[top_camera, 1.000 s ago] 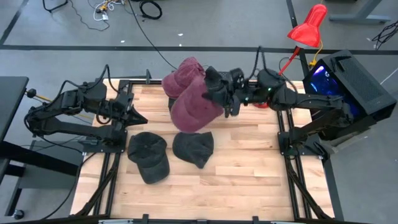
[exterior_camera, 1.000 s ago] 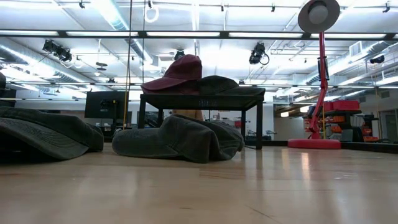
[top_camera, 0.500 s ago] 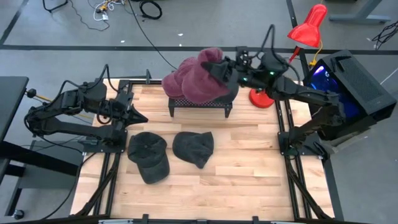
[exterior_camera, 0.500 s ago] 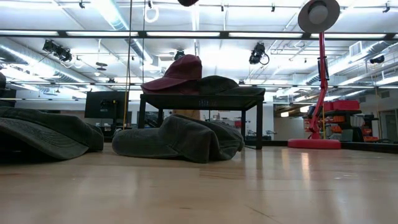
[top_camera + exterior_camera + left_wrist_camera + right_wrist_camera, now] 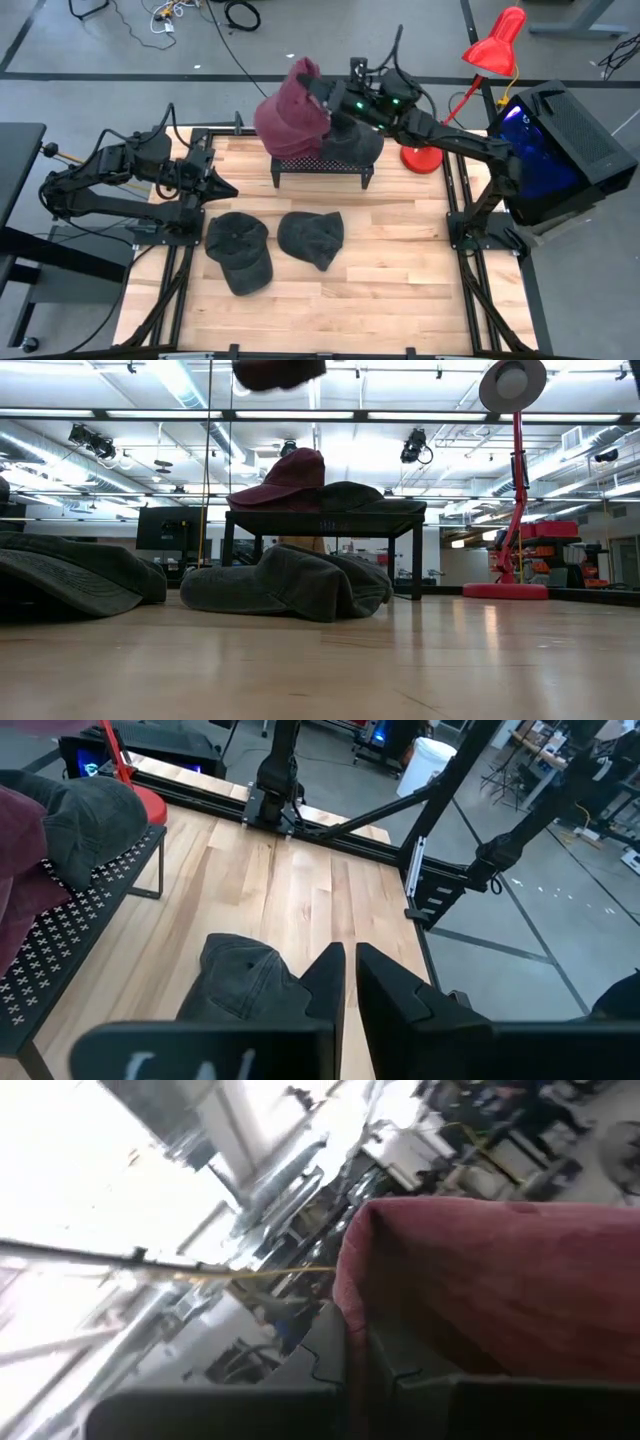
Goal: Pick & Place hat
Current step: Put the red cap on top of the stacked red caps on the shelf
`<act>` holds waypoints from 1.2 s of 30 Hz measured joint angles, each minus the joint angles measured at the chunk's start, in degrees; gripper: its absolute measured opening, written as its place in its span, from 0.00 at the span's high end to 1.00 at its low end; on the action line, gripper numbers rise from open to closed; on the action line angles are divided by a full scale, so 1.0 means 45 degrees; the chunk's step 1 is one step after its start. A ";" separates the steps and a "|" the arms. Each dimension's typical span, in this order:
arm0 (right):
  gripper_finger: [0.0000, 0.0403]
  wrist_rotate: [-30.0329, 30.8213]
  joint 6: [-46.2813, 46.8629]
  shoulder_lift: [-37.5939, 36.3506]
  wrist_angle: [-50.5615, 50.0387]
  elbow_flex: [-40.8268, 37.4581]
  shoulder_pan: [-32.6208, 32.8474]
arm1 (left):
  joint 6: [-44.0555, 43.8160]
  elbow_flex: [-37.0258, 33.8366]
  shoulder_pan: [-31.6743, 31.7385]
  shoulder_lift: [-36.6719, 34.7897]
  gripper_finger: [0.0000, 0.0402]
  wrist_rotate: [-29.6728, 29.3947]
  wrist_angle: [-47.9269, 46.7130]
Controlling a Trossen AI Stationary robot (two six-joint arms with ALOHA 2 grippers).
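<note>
Rack (image 5: 318, 166) top shows overhead and in left wrist view: right jaws (image 5: 322, 98) clamp maroon hat (image 5: 290, 118), left jaws (image 5: 226, 187) closed empty.

Lifted maroon hat (image 5: 278, 372) cut off by low view's top edge.

My right gripper (image 5: 318, 92) – black – grips a maroon hat (image 5: 288, 115). Two dk-grey caps (image 5: 240, 248) (image 5: 311, 238) lie on the light wood table (image 5: 400, 270); black rack (image 5: 322, 165) w/ a cross-hatch mesh top. Red lamp (image 5: 495, 42) – glossy.
</note>
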 joint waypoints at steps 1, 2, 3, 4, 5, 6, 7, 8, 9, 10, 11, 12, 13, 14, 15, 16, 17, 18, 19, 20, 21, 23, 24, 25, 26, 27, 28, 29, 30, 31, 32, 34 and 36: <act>0.99 0.0038 0.0228 0.0163 0.0096 0.0000 -0.0133 | 0.0004 0.0000 0.0002 0.0000 0.92 0.0000 -0.0005; 0.99 0.0046 0.0441 0.0327 0.0276 0.0000 -0.0258 | 0.0026 0.0000 0.0001 0.0000 0.92 0.0000 -0.0005; 0.99 0.0048 0.0615 0.0449 0.0351 0.0000 -0.0386 | 0.0039 0.0000 0.0001 0.0000 0.92 0.0000 -0.0005; 0.99 0.0046 0.0815 0.0585 0.0475 0.0000 -0.0507 | 0.0039 0.0000 0.0002 0.0000 0.92 0.0000 -0.0005; 0.99 0.0041 0.1036 0.0713 0.0676 0.0000 -0.0614 | 0.0046 0.0000 0.0003 0.0000 0.92 0.0000 -0.0010; 0.99 0.0041 0.1247 0.0815 0.0703 0.0000 -0.0721 | 0.0062 0.0000 0.0003 0.0000 0.93 0.0000 -0.0008; 0.99 0.0041 0.1397 0.0919 0.0723 0.0000 -0.0822 | 0.0073 0.0000 0.0004 0.0001 0.93 -0.0002 -0.0010; 0.99 0.0044 0.1524 0.1021 0.0758 0.0000 -0.0918 | 0.0075 0.0000 0.0000 0.0001 0.93 -0.0027 -0.0010; 0.99 0.0080 0.1583 0.1145 0.0775 0.0000 -0.0991 | 0.0078 0.0000 0.0000 0.0000 0.93 -0.0088 -0.0010; 0.99 0.0114 0.1690 0.1254 0.0850 0.0000 -0.1057 | 0.0078 0.0000 0.0002 0.0000 0.93 -0.0156 -0.0010; 0.99 0.0154 0.1884 0.1344 0.0853 -0.0004 -0.1129 | 0.0077 0.0000 0.0000 0.0005 0.93 -0.0217 -0.0015; 0.99 0.0201 0.2057 0.1455 0.1003 -0.0005 -0.1171 | 0.0078 0.0000 0.0005 0.0000 0.93 -0.0283 -0.0015; 0.99 0.0195 0.2211 0.1570 0.1301 -0.0005 -0.1220 | 0.0078 0.0000 0.0000 0.0000 0.93 -0.0349 -0.0010; 0.99 0.0173 0.2368 0.1656 0.1464 -0.0005 -0.1263 | 0.0078 0.0000 0.0001 0.0000 0.93 -0.0393 -0.0010; 0.99 0.0135 0.2546 0.1749 0.1547 -0.0005 -0.1309 | 0.0078 0.0000 0.0001 0.0004 0.93 -0.0445 -0.0018; 0.99 0.0109 0.2714 0.1825 0.1619 -0.0005 -0.1328 | 0.0078 0.0000 0.0004 0.0001 0.93 -0.0469 -0.0016; 0.99 0.0081 0.2837 0.1906 0.1575 -0.0005 -0.1351 | 0.0078 0.0000 0.0004 0.0004 0.93 -0.0471 -0.0010; 0.99 0.0064 0.2886 0.2021 0.1586 -0.0005 -0.1363 | 0.0078 0.0000 0.0000 0.0003 0.93 -0.0471 -0.0016; 0.99 0.0015 0.2932 0.2120 0.1582 -0.0005 -0.1365 | 0.0078 0.0000 0.0001 0.0000 0.93 -0.0471 -0.0018; 0.99 -0.0058 0.2933 0.2214 0.1538 -0.0005 -0.1386 | 0.0078 0.0000 0.0004 0.0001 0.93 -0.0471 -0.0015; 0.99 -0.0120 0.2940 0.2283 0.1525 -0.0005 -0.1392 | 0.0078 0.0000 0.0000 0.0005 0.93 -0.0471 -0.0019; 0.99 -0.0158 0.2957 0.2415 0.1582 -0.0005 -0.1392 | 0.0078 0.0000 0.0004 0.0000 0.93 -0.0471 -0.0019; 0.99 -0.0198 0.3025 0.2456 0.1617 -0.0005 -0.1401 | 0.0078 0.0000 0.0002 0.0003 0.93 -0.0471 -0.0017; 0.99 -0.0306 0.3143 0.2504 0.1614 -0.0005 -0.1442 | 0.0078 0.0000 0.0000 0.0005 0.93 -0.0471 -0.0022; 0.99 -0.0420 0.3268 0.2583 0.1653 -0.0005 -0.1465 | 0.0078 0.0000 0.0000 0.0003 0.93 -0.0471 -0.0023; 0.99 -0.0472 0.3393 0.2645 0.1679 -0.0005 -0.1467 | 0.0077 0.0000 0.0004 0.0000 0.93 -0.0471 -0.0015; 0.99 -0.0489 0.3519 0.2676 0.1603 -0.0005 -0.1486 | 0.0077 0.0000 0.0000 0.0005 0.93 -0.0471 -0.0019; 0.99 -0.0482 0.3543 0.2689 0.1562 -0.0015 -0.1494 | 0.0078 0.0000 0.0005 0.0005 0.93 -0.0471 -0.0019; 0.99 -0.0472 0.3538 0.2689 0.1553 -0.0015 -0.1494 | 0.0073 0.0000 0.0002 0.0001 0.93 -0.0471 -0.0019; 0.99 -0.0424 0.3491 0.2676 0.1563 -0.0015 -0.1494 | 0.0073 0.0000 0.0004 0.0000 0.93 -0.0472 -0.0015; 0.99 -0.0355 0.3470 0.2660 0.1564 -0.0015 -0.1507 | 0.0073 0.0000 0.0000 0.0005 0.93 -0.0474 -0.0019; 0.99 -0.0355 0.3495 0.2655 0.1587 -0.0015 -0.1573 | 0.0073 0.0000 0.0002 0.0000 0.93 -0.0471 -0.0019; 0.99 -0.0359 0.3557 0.2660 0.1521 -0.0015 -0.1653 | 0.0073 0.0000 0.0000 0.0000 0.93 -0.0472 -0.0019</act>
